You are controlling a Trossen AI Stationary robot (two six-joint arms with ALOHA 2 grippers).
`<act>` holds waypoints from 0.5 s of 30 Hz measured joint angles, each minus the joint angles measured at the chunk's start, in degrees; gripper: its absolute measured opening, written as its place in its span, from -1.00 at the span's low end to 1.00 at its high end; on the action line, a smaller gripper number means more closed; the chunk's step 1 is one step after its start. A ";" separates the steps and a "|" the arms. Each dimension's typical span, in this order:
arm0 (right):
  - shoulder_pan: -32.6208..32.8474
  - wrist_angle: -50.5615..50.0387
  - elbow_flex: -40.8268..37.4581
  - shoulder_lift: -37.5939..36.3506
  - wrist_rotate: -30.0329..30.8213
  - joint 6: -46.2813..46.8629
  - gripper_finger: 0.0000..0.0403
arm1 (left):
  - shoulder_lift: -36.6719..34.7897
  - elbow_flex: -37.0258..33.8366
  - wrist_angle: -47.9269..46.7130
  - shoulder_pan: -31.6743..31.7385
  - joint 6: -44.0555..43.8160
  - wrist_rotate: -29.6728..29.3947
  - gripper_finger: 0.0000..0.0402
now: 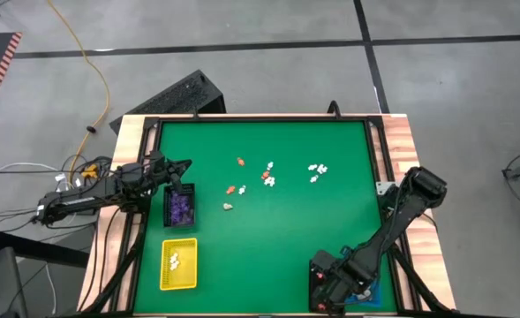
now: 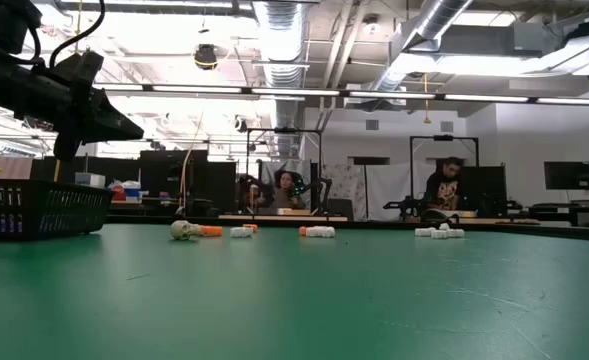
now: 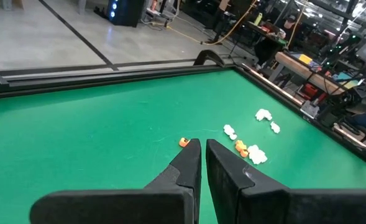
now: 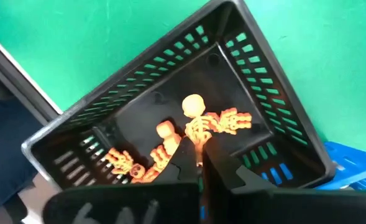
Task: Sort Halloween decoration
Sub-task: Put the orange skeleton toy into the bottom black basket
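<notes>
Small Halloween decoration figurines lie loose mid-table: orange ones, white ones and a beige one. My right gripper points down into a black slatted tray at the near right, shut on an orange skeleton figurine. Two more orange figurines lie on that tray's floor. My left gripper waits shut and holding nothing at the table's left edge, just beyond a black tray of purple figurines. My right gripper comes from above, pointing down. The skeleton's lower end runs in between the two fingertips. Its head and arms stick out past the tips, just over the tray floor. Whether it rests on the floor I cannot tell.
A yellow tray holding white figurines stands at the near left. A blue tray lies right beside the right-hand black tray. A raised dark frame borders the green mat, and the mat's middle and near part lie bare.
</notes>
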 joint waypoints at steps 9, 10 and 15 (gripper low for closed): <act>0.02 0.11 -0.22 0.01 -0.12 -0.46 -0.60 | -0.02 0.00 0.00 0.00 0.00 0.00 -0.93; 0.02 0.19 -0.22 0.01 -0.23 -0.48 -0.58 | -0.01 0.00 0.00 0.02 0.00 0.02 -0.93; -0.07 0.51 -0.22 0.02 -2.90 -0.57 -0.53 | -0.02 0.00 -0.02 0.00 0.00 0.02 -0.93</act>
